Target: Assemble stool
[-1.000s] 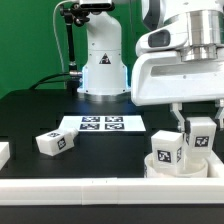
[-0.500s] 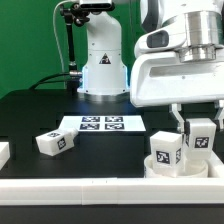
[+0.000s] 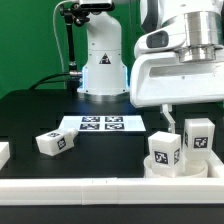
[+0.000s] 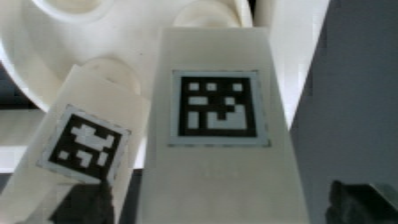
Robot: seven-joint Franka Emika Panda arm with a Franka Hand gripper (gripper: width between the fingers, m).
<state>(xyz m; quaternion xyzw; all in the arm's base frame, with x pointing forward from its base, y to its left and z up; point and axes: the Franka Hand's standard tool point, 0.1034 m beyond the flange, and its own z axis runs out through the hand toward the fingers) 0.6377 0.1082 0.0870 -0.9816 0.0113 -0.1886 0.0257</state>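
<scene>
Gripper (image 3: 196, 112) hangs just above the leg (image 3: 198, 135). The one finger in the ext. view stands clear of the leg's side, so the jaws read as spread wide w/ nothing held; the other finger is cut off at the frame edge. The leg stands in the seat (image 3: 180, 170), at the table's (image 3: 30, 115) front, ext. view's right, just behind the rail (image 3: 100, 188). A 2nd leg (image 3: 165, 150) stands in the seat just beside it, toward the ext. view's left. Step in hand, as a judgement: getting clear of a leg just set in its socket. To do it well, the arm should go straight up along the leg's axis w/ no sideways drift, jaws kept wide, since a finger brushing the top could tip the leg or knock the 2nd leg. Whether the leg is fully home can't be told, as the seat's rim hides the joint. Both standing legs have their long axis vertical, free end up, tags facing the ext. cam; the wrist view looks down their length, w/ the 2nd leg seeming to lean a little vs. the first. Seat lies flat, rim up. A loose leg (image 3: 55, 143) lies on its side well apart at the ext. view's left, near the marker board (image 3: 100, 124), long axis roughly across the table, tag toward the cam. Prob. the next pick.
</scene>
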